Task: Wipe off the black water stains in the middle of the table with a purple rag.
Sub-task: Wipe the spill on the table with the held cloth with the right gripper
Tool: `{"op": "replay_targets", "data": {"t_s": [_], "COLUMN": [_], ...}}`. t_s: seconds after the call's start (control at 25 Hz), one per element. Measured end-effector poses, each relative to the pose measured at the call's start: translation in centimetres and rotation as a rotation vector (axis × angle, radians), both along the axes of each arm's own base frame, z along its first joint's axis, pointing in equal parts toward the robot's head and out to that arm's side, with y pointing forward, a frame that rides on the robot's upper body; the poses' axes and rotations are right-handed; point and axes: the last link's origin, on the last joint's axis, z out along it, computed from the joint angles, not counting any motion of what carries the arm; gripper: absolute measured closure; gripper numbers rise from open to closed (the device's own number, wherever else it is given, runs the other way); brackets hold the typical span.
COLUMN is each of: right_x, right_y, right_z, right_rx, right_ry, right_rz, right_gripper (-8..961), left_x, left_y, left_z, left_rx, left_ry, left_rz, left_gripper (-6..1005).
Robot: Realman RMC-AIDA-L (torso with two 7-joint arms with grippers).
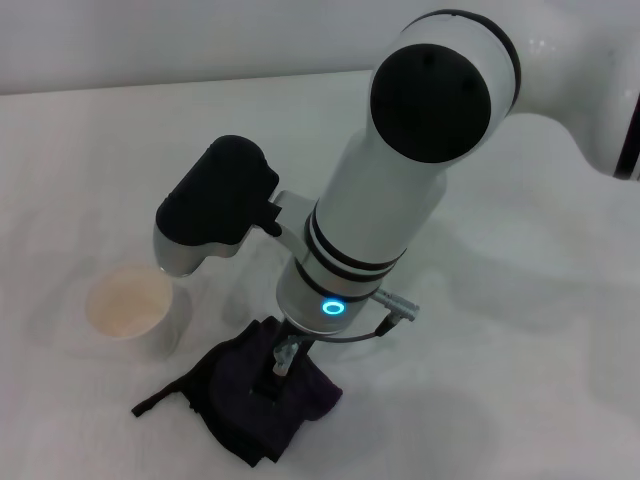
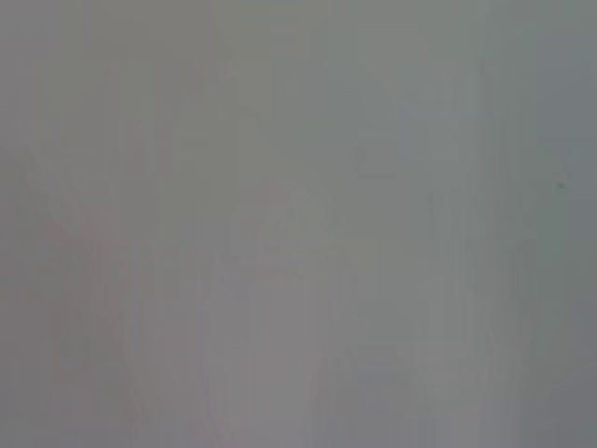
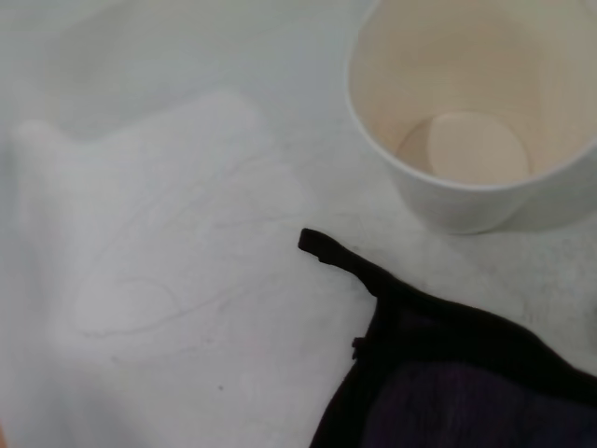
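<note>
My right gripper (image 1: 283, 362) is down on the purple rag (image 1: 250, 400) for wiping, cup (image 1: 130, 308) at ten o'clock; I cannot tell its grip.

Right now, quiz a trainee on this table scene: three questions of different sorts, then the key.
1. True or false: the right tool is down on the purple rag.
2. Multiple choice: the paper cup stands A) upright, with no liquid visible inside; B) tipped on its side; C) on top of the rag.
3. Fill in: the rag's thin tail lies on the white ____, pointing left and to the front.

Key: 1 true; 2 A; 3 table.

Note: the black water stains are not visible in any view, and the left tool is out of sight; the left wrist view is featureless grey.
</note>
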Motion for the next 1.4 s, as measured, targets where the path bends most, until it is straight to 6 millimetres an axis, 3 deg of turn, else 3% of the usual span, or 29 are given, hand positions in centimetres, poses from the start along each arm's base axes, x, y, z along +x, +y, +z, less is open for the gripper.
{"op": "replay_targets", "data": {"t_s": [0.32,0.92,1.12,1.4], "right_x": [1.5,4.9,4.0,2.0], "right_y": [1.6,5.9,5.5,2.9], "right_z": [0.6,5.7,5.4,3.3], "right_rx": [0.063,0.306,0.286,0.124], "right_ry": [-0.057,-0.278,-0.251,-0.122], "right_rz": [-0.021,-0.046,-0.025,-0.011], "right_gripper": [912,914,917,918], "left_x": [-0.1,-0.3,-0.2,-0.1], "left_y": [-0.1,0.1,0.3,0.5], "left_z": [0.1,0.4,0.4,0.5], "left_rx": [0.004,0.011,0.010,0.012], "left_ry": [0.000,0.003,0.003,0.006], "left_rz": [0.003,0.014,0.011,0.007], "left_gripper": [123,122,122,122]}}
